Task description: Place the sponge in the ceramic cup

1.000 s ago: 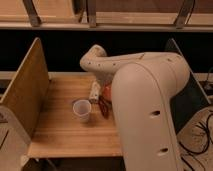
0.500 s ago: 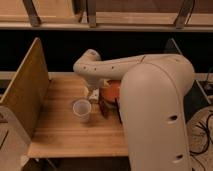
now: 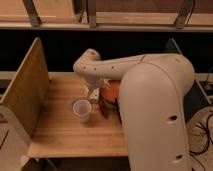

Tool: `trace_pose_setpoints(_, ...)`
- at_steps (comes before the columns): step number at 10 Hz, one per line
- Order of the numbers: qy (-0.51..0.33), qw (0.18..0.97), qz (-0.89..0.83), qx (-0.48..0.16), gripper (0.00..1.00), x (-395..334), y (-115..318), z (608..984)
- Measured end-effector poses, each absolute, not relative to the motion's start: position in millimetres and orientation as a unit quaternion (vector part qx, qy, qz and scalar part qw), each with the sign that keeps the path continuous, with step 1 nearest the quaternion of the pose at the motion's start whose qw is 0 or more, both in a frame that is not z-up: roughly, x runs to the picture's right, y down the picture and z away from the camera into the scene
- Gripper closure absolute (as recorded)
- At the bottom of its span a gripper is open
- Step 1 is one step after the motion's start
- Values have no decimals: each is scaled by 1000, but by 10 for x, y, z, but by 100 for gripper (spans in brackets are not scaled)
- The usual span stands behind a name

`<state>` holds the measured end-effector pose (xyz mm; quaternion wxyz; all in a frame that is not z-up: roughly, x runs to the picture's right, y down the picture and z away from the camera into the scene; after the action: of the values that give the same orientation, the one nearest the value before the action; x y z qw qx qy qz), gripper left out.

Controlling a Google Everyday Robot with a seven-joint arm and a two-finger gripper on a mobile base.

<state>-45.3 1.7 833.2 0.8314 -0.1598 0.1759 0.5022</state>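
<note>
While one ceramic cup (image 3: pixel 81 110) stands, tool (image 3: pixel 93 93) hovers beside.

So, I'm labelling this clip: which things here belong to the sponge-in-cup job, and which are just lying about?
Job: ceramic cup, on the table; tool, low beside the cup; sponge not visible.
Lying about: orange-red round thing; wooden side panel.

The white arm (image 3: pixel 150 100) reaches left, bends sharply at its wrist (image 3: pixel 87 64), and points the claw (image 3: pixel 96 93) downward beneath it.
</note>
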Motion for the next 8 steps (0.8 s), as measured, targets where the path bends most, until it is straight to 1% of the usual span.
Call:
trace_pose_setpoints(3,132,866,468,-118,20,-809,-435,8345)
trace_pose_setpoints(4,119,871,462,-120,20,-927,-473,8387)
trace_pose_setpoints(5,104,871,461,-133,20,-1069,-423,8462)
trace_pose_setpoints(8,84,858,466,-200,20,-1385,28,8740)
